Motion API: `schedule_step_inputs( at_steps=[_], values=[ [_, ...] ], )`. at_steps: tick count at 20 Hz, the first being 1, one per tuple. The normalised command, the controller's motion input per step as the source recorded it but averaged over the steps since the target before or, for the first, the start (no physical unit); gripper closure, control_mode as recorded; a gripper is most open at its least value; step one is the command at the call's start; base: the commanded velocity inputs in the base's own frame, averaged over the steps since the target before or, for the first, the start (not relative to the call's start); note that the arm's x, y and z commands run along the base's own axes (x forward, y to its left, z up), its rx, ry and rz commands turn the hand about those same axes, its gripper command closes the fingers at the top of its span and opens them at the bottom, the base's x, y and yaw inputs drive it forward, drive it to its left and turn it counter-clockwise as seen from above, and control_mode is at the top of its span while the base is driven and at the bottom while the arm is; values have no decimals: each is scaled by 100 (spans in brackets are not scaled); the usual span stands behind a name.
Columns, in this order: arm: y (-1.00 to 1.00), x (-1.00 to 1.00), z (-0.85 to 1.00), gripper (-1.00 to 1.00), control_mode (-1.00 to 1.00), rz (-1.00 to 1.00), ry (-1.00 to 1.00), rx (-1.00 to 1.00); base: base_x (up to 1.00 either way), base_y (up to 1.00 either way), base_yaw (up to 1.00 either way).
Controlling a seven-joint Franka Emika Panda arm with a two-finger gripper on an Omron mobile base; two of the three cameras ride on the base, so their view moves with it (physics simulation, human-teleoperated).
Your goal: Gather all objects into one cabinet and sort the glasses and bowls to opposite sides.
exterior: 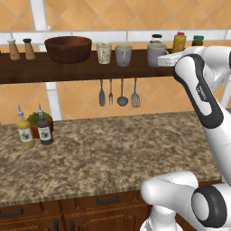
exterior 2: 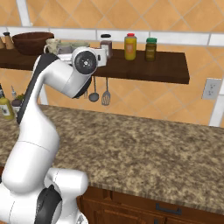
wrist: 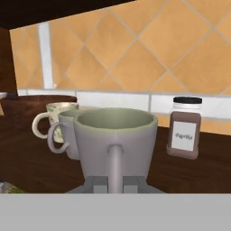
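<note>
Arm [exterior: 200, 97] raised to shelf [exterior: 67, 67], fingers [wrist: 97, 184] astride grey mug's [wrist: 115, 137] handle

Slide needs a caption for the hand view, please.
Gripper at the near grey mug's handle on the shelf.

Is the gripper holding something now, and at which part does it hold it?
The gripper holds the nearest grey mug by its handle, with the mug standing on the shelf.
</note>
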Motion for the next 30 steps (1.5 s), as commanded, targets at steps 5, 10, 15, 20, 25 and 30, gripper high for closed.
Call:
schedule_step_inputs(
  at_steps=[5, 10, 15, 20, 25, 30],
  values=[
    [0, 15, -10, 100, -100, 0, 3, 0, 0, 0, 0],
    [0, 25, -24, 100, -100, 1, 4, 0, 0, 0, 0],
    [0, 34, -8, 100, -100, 4, 0, 0, 0, 0, 0],
    [2, 46, -20, 100, -100, 5, 4, 0, 0, 0, 0],
    [12, 54, -42, 100, -100, 5, 8, -1, 0, 0, 0],
    [5, 40, -32, 100, -100, 5, 1, 0, 0, 0, 0]
  ],
)
